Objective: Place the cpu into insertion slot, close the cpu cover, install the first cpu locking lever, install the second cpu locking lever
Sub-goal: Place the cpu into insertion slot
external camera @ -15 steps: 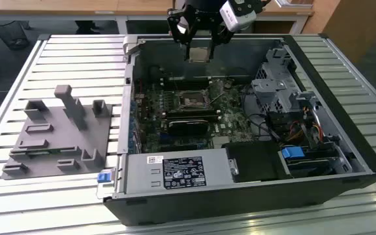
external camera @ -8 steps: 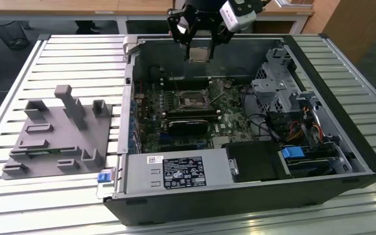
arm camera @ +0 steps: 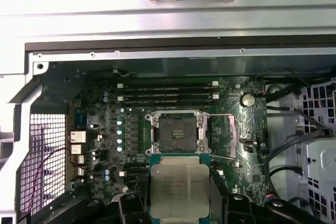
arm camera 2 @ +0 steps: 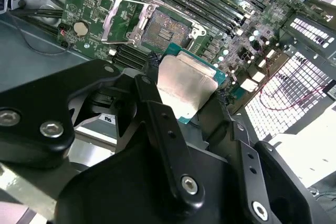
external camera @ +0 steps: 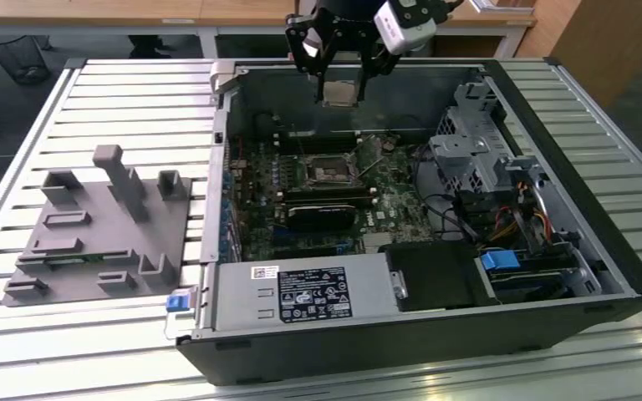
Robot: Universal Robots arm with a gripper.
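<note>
Gripper [external camera: 340, 88] clamped shut on the cpu [arm camera: 179, 184], holding it in the air above the open computer case [external camera: 410, 344]. Below, on the green motherboard [arm camera: 105, 129], the insertion slot [arm camera: 177, 131] lies bare, well apart from the chip, with the cpu cover [arm camera 2: 109, 22] swung open beside it.

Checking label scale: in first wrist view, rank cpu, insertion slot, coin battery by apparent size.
1. cpu, nearer the camera, so its lead is unsure.
2. insertion slot.
3. coin battery.
</note>
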